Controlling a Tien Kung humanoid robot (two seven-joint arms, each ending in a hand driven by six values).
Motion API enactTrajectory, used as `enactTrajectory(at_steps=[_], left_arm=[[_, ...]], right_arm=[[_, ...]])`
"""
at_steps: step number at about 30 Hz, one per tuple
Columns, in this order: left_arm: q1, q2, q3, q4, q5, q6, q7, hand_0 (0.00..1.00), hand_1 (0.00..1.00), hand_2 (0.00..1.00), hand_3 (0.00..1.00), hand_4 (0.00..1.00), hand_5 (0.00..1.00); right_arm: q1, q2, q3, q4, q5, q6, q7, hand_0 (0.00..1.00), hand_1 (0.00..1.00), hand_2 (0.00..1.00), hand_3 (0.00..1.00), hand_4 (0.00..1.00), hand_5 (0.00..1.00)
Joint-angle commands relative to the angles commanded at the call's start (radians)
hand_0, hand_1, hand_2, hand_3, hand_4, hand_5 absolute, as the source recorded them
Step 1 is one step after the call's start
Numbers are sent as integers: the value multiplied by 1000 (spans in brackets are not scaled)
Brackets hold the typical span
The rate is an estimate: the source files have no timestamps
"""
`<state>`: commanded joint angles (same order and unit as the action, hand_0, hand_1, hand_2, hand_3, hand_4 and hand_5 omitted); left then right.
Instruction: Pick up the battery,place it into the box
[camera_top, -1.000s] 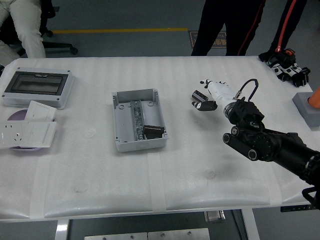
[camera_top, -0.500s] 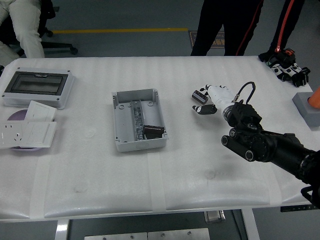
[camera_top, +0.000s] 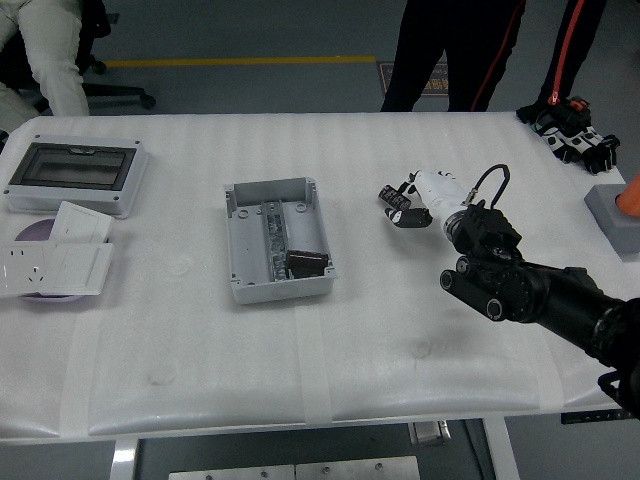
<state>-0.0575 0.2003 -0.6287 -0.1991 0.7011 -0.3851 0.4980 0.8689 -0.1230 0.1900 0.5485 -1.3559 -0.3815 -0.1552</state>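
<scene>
The right robot hand (camera_top: 405, 203) closes its fingers on the small dark battery (camera_top: 391, 196), right of the open grey box (camera_top: 275, 238) on the white surface (camera_top: 200, 340), apparently to carry it across to the box's tray.

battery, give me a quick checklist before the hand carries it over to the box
1. Grasp: right hand has its fingers still open at the battery: not yet.
2. Lift: whether the battery is clear of the table or touching it: cannot tell.
3. Target open: grey box sits lidless, left of the hand: ok.
4. Room inside: a dark part fills the near right corner of the box; the rest looks free: ok.
5. Path: bare table between the hand and the box: ok.
6. Left arm: not in view, so its clearance: cannot tell.
</scene>
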Motion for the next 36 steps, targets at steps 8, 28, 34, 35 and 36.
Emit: enactTrajectory(at_steps=[8, 28, 34, 35, 36], left_arm=[[-1, 0, 6, 1, 2, 1, -5, 425, 530, 489, 512, 198, 2], [-5, -2, 19, 2, -4, 11, -22, 420, 525, 479, 503, 188, 2], [-6, -2, 19, 2, -5, 11, -23, 420, 524, 480, 500, 185, 2], [-5, -2, 18, 2, -4, 11, -23, 420, 524, 480, 500, 185, 2], [-5, -2, 18, 2, -4, 12, -23, 418, 522, 474, 498, 172, 2]], right_arm=[[-6, 11, -4, -3, 0, -11, 5, 998, 693, 661, 671, 728, 439], [-15, 14, -19, -26, 35, -58, 24, 977, 639, 608, 663, 681, 405], [-13, 22, -28, -30, 39, -66, 23, 949, 623, 586, 662, 672, 410], [-13, 23, -28, -30, 38, -69, 22, 949, 623, 586, 662, 672, 410], [-13, 23, -28, -29, 38, -72, 22, 953, 622, 581, 662, 670, 411]])
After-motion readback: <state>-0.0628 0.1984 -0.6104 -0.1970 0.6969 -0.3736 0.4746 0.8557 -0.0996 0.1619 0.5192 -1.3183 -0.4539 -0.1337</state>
